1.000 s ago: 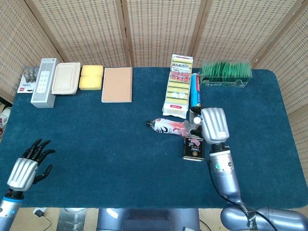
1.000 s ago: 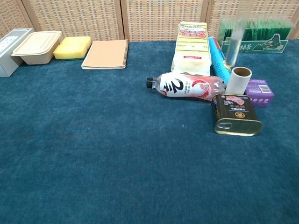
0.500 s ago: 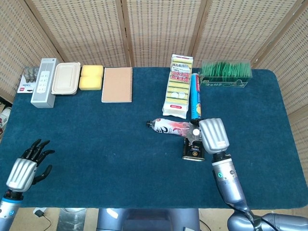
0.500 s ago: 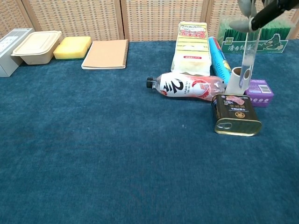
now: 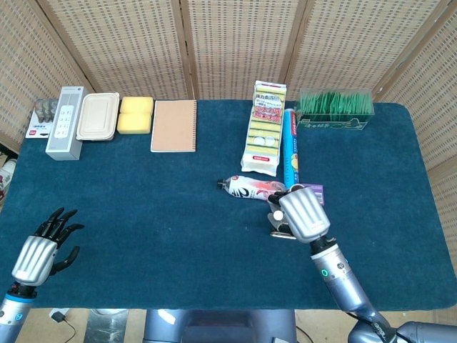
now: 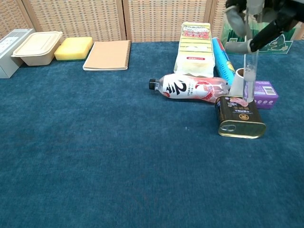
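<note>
— Tin [image 6: 240, 116] first: where does it lie?

— On its side on the blue tablecloth [image 6: 95, 156], right of the middle, its pull-tab end toward the near edge. In the head view the right hand [image 5: 303, 212] hangs directly over it and hides most of it; only a dark edge [image 5: 280, 230] shows at the hand's left.

— Is that hand holding the tin?

— No. The head view shows only the back of the hand, fingers pointing down and away. The chest view shows blurred grey fingers [image 6: 236, 21] high above the tin, with a clear tall cup held upright in them. No contact with the tin is visible.

— What sits round the tin?

— A plastic drink bottle [image 6: 190, 88] lies on its side just far-left of it, cap pointing left. A white cardboard tube [image 6: 241, 80] stands just beyond the tin, and a small purple box [image 6: 265, 92] lies to the right of the tube. Farther back are a yellow sponge pack [image 5: 264, 128], a blue roll [image 5: 290, 143] beside it, and a clear box of green packets [image 5: 335, 108].

— And the other hand?

— The left hand [image 5: 39, 250] hovers at the near left corner, well apart from everything, fingers spread, grasping nothing.

— Anything along the far left?

— A brown spiral notebook [image 5: 173, 126], a yellow sponge [image 5: 136, 114], a beige lidded container [image 5: 98, 116] and a grey remote box [image 5: 65, 121].
</note>
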You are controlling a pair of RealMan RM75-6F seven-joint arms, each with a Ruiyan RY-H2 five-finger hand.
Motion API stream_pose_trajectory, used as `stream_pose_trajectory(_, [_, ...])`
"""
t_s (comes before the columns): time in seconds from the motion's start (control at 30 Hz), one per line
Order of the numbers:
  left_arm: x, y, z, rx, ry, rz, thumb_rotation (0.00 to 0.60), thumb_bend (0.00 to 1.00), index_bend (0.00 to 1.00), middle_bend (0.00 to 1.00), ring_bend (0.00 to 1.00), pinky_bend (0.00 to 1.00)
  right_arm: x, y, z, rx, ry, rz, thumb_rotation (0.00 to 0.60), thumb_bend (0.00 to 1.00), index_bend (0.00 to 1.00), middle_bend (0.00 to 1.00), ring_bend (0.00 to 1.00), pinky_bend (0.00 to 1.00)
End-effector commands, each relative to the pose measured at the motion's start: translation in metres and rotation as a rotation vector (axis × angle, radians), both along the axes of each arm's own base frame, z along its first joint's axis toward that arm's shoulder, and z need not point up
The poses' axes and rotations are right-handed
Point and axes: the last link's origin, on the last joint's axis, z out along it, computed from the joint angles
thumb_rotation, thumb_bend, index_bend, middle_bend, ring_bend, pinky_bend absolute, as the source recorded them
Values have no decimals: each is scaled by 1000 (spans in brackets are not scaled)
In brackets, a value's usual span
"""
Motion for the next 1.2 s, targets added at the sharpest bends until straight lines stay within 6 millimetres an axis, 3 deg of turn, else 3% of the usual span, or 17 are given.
stream_pose_trajectory(0.03, [0,-3,0,-6,2,-5,600,355,289,136,45,243,2,-33,6,-80,-109,-125,600,423,752,966,989,950])
stream_pose_trajectory(0.27, [-2,3,4,15,-6,15,600,355,289,136,45,245,-21,13,-24,81,169,17,600,419,752,961,968,956])
stream_pose_trajectory(0.37, [3,-2,-3,-22,3,-12,600,354,289,136,45,245,-12,-36,2,-98,-5,-66,600,419,752,961,971,961])
stream_pose_trajectory(0.43, [2,-5,-5,-35,7,-13,600,355,289,136,45,245,-10,-45,3,-86,-69,-130,600,420,752,961,969,960])
stream_pose_trajectory(0.5, [1,-6,-4,-28,7,-6,600,355,289,136,45,245,-10,-30,-5,-17,-71,-125,600,421,752,961,966,960])
stream_pose_trajectory(0.57, [0,-2,-3,-11,4,11,600,355,289,136,45,245,-17,10,-27,91,66,-16,600,421,752,961,966,959])
stream_pose_trajectory(0.63, [1,1,-5,-19,4,13,600,355,289,136,45,247,-22,28,-33,124,109,48,600,419,752,960,967,959])
stream_pose_trajectory(0.67, [2,1,-7,-29,6,8,600,356,289,136,45,248,-18,27,-32,107,90,68,600,418,752,961,969,960])
stream_pose_trajectory(0.87, [3,-8,-8,-41,16,-8,600,355,289,136,45,249,21,-48,-9,-78,-16,-17,600,420,752,961,974,963])
stream_pose_trajectory(0.9, [2,-7,-6,-31,11,-3,600,355,289,136,45,249,24,-50,-9,-58,-47,-52,600,420,752,961,972,963])
stream_pose_trajectory(0.97, [0,-5,-4,-13,-4,10,600,355,289,136,45,249,24,-31,-13,14,-85,-70,600,421,752,961,970,965])
stream_pose_trajectory(1.1, [-4,3,-4,-22,-4,37,600,355,289,136,45,250,12,26,-25,89,62,87,600,422,752,961,969,969])
stream_pose_trajectory(1.2, [0,-2,-5,-28,0,5,600,355,289,136,45,253,22,9,-16,8,60,115,600,422,752,960,972,970])
